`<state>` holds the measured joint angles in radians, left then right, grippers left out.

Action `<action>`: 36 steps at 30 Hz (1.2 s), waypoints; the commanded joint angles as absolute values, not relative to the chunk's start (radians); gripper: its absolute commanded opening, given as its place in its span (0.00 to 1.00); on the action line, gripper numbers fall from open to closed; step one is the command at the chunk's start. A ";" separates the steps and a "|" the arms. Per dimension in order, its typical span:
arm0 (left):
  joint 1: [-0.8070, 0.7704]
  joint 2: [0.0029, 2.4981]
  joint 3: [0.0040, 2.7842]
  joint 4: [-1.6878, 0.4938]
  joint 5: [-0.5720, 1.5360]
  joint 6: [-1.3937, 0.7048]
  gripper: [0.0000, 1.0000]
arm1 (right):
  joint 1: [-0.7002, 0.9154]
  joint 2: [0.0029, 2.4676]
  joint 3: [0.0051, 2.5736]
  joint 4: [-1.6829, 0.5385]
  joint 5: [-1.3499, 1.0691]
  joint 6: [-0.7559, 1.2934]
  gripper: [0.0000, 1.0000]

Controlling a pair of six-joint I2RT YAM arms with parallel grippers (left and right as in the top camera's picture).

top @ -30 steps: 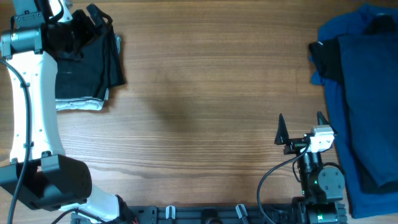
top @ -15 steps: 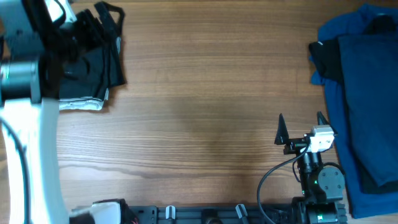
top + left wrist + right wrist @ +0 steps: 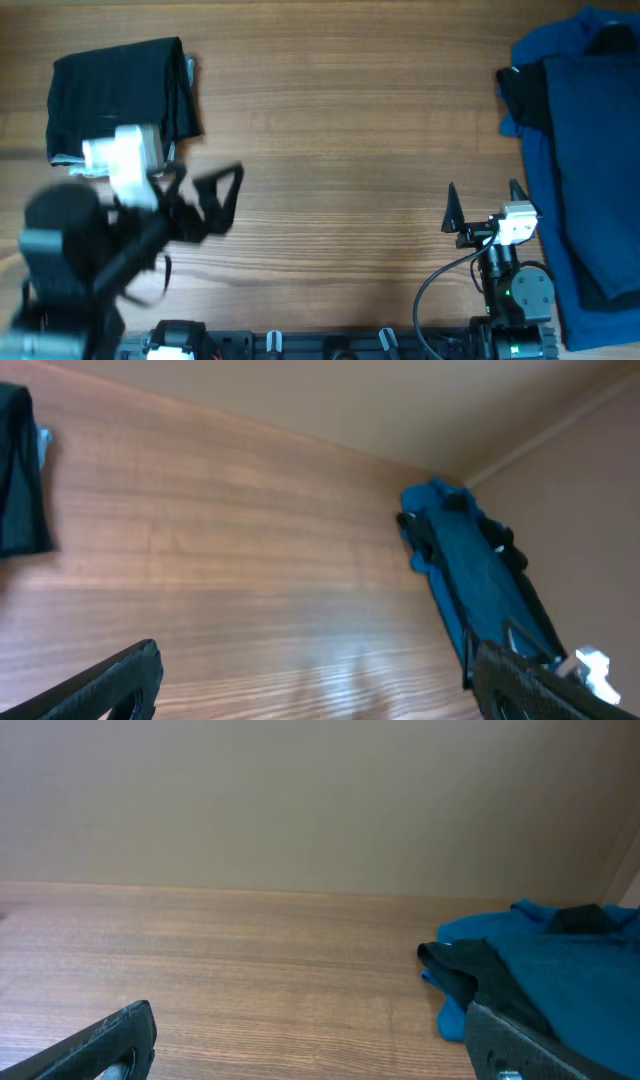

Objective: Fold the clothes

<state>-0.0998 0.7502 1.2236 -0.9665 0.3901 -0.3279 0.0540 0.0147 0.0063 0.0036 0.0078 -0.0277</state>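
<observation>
The big wooden table [image 3: 330,130] is mostly bare through the middle. The biggest lump of fabric is the blue pile [image 3: 580,220] down the right side, running off the frame. It's a bright blue garment [image 3: 530,170] underneath, a darker navy one [image 3: 590,130] laid over it, and a black piece [image 3: 522,95] poking out at the left edge.

Over in the far left corner sits the black folded piece [image 3: 115,90], looking neat and done. There's a pale edge [image 3: 68,158] peeking out under its near side (can't tell what that belongs to).

The left gripper [image 3: 222,200] is a blurry smear at front left, near the folded piece, with its jaws spread wide and nothing in them. The right gripper [image 3: 483,190] is parked near the front, just beside the blue pile, also wide open and empty.

My guess is the next job is pulling one garment out of that pile. What worries me is that the layers overlap, so a pinch on the top one could drag the others along in a tangle, or tug something off the table's side. The left arm is also close enough to the folded piece that a careless sweep could snag a corner and undo the fold.
</observation>
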 commanded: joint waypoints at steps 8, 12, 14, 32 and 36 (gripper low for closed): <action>-0.060 0.359 0.737 -0.838 0.358 -0.323 1.00 | 0.059 0.004 0.005 0.007 0.001 -0.023 1.00; -0.060 0.281 0.569 -0.649 0.358 -0.323 1.00 | 0.059 0.004 0.005 0.007 0.001 -0.023 1.00; -0.060 0.220 0.451 -0.476 0.354 -0.323 1.00 | 0.059 0.004 0.005 0.007 0.001 -0.023 0.99; -0.114 0.030 0.086 -0.014 0.168 -0.323 1.00 | 0.059 0.004 0.005 0.007 0.001 -0.023 0.99; -0.114 0.012 0.064 -0.014 0.142 -0.323 1.00 | 0.059 0.004 0.005 0.007 0.001 -0.023 0.99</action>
